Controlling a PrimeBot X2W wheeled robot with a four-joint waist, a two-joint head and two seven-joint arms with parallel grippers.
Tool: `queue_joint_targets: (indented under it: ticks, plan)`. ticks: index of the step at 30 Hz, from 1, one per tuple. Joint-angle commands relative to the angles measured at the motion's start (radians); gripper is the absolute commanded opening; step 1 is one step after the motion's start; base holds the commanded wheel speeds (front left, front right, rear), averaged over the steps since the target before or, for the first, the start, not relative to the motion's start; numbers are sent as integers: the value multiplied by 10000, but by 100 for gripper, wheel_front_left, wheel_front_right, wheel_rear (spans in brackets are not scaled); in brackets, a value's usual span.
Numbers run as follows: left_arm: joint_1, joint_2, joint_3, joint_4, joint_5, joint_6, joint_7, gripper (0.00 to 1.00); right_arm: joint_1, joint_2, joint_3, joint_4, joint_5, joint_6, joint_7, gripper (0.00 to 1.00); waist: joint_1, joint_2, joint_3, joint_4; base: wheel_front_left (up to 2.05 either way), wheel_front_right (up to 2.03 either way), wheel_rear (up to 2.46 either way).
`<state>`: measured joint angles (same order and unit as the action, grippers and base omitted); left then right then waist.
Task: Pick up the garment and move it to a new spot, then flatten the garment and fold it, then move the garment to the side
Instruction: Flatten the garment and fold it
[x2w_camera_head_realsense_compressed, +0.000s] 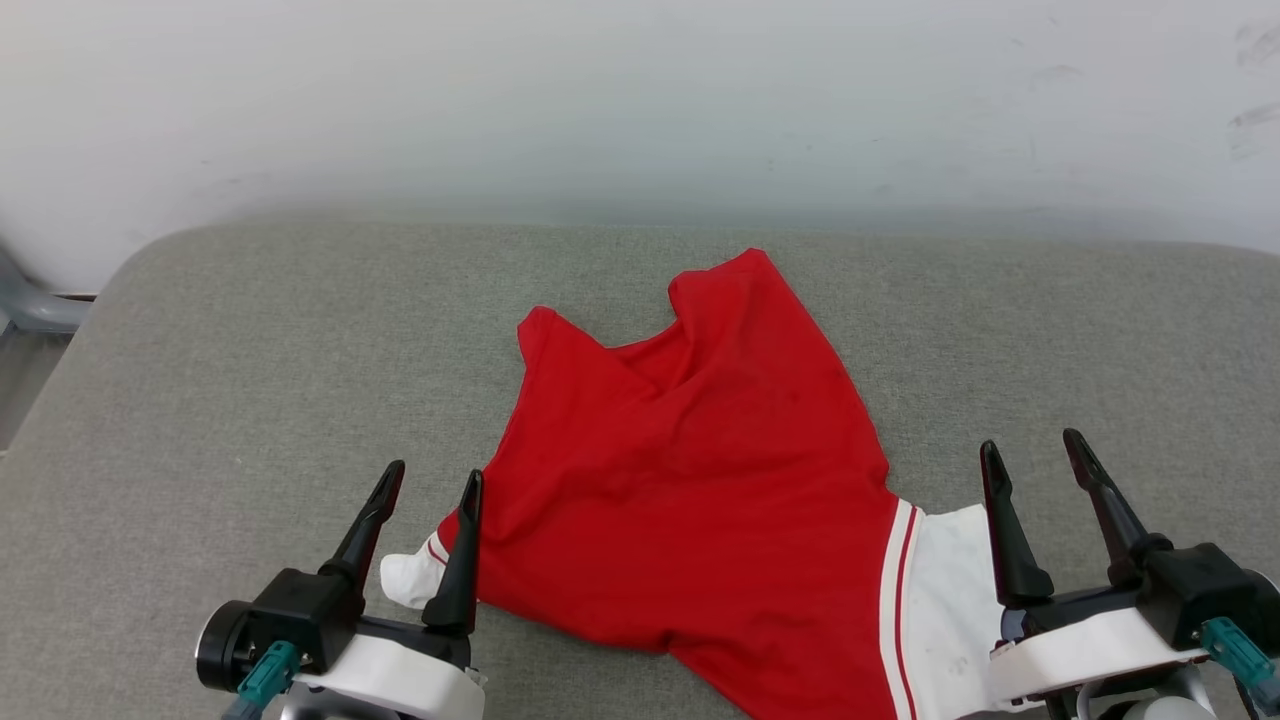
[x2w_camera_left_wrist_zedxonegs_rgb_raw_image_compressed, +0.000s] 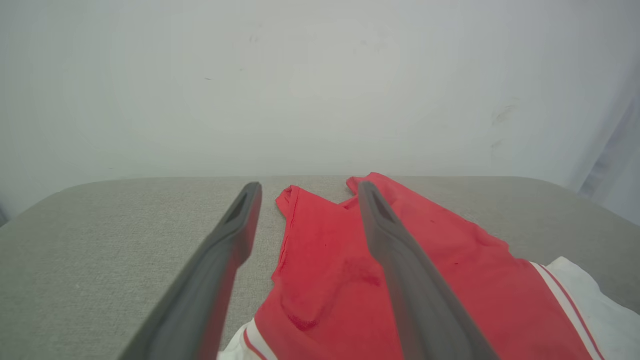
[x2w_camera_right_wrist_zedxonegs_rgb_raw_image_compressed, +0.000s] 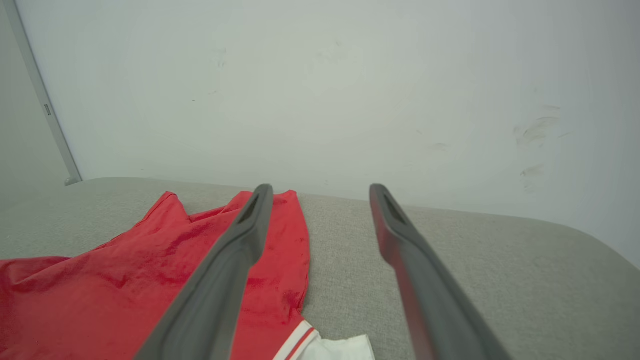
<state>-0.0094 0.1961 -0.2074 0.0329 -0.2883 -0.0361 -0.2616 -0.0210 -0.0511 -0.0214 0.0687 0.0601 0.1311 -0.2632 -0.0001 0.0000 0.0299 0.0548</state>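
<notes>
The garment lies spread on the grey padded surface, plain red side up, hem toward the far wall and somewhat rumpled. Its white sleeves with red-white trim sit at the near corners. My left gripper stands open above the left sleeve, with nothing between its fingers. At the near right my right gripper is open too, hovering over the right sleeve. In the left wrist view the garment lies beneath the open left gripper. The right wrist view has the garment left of the open right gripper.
A pale wall rises right behind the surface's far edge. At the far left the surface's rounded corner gives way to floor and a grey chair leg. Bare grey padding stretches on both sides of the garment.
</notes>
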Motion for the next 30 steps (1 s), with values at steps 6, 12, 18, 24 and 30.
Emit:
queue_joint_targets:
  ticks: [6,12,18,24,30]
  plan:
    - [-48,-314,430,-50,507,-378,-37,100,-173,17,-57,-125,-80,-7,819,100,1,0,131,-131,0,0,0]
    - [-181,-590,631,-19,835,-594,-37,100,-648,-1111,860,-374,741,-10,4488,100,1,0,428,-251,0,0,0]
    - [-462,-755,680,43,1035,-770,-38,100,-1243,-2846,1788,-1037,2310,-10,9425,100,1,0,822,-170,0,0,0]
    - [-797,-877,603,81,1152,-877,-38,100,-1907,-3638,1654,-1256,3202,-8,12202,100,1,0,1312,197,0,0,0]
    - [-1004,-916,544,88,1243,-932,-38,100,-2189,-3783,1367,-545,3229,-8,12795,100,1,0,1683,648,0,0,0]
